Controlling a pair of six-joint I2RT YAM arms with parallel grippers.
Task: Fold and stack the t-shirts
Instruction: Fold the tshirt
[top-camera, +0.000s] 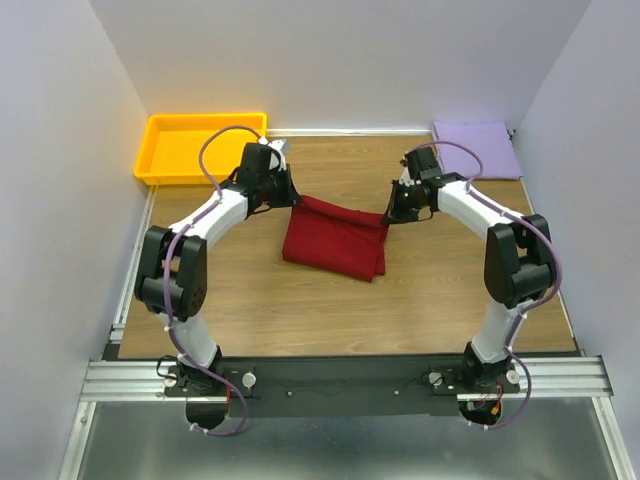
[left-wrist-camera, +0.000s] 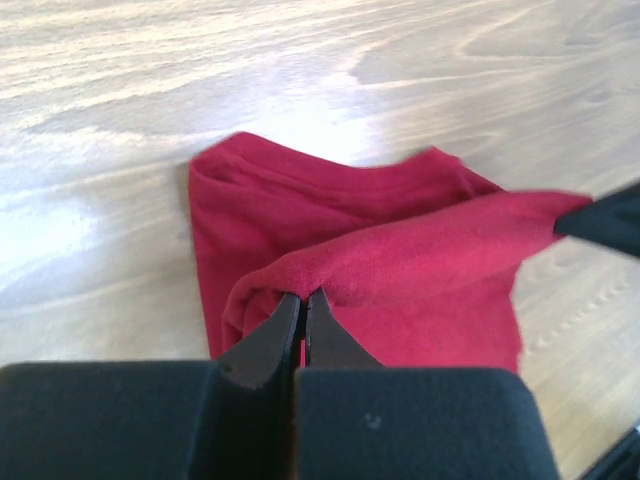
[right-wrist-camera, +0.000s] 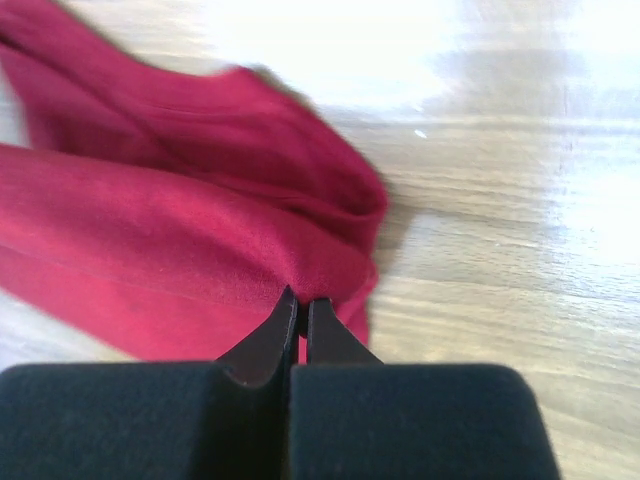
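Note:
The deep red t-shirt (top-camera: 335, 238) lies partly folded in the middle of the table. Its far edge is lifted and stretched between my two grippers. My left gripper (top-camera: 293, 199) is shut on the left far corner of the red shirt (left-wrist-camera: 380, 265), its jaws pinched on the fabric edge (left-wrist-camera: 302, 298). My right gripper (top-camera: 388, 217) is shut on the right far corner of the red shirt (right-wrist-camera: 180, 250), jaws pinched on the cloth (right-wrist-camera: 303, 303). The pale lavender t-shirt (top-camera: 476, 149) lies folded flat at the far right corner, apart from both grippers.
A yellow-orange plastic tray (top-camera: 200, 146) stands at the far left corner. White walls close in the table on the left, back and right. The wooden tabletop (top-camera: 420, 300) runs bare between the red shirt and the arm bases.

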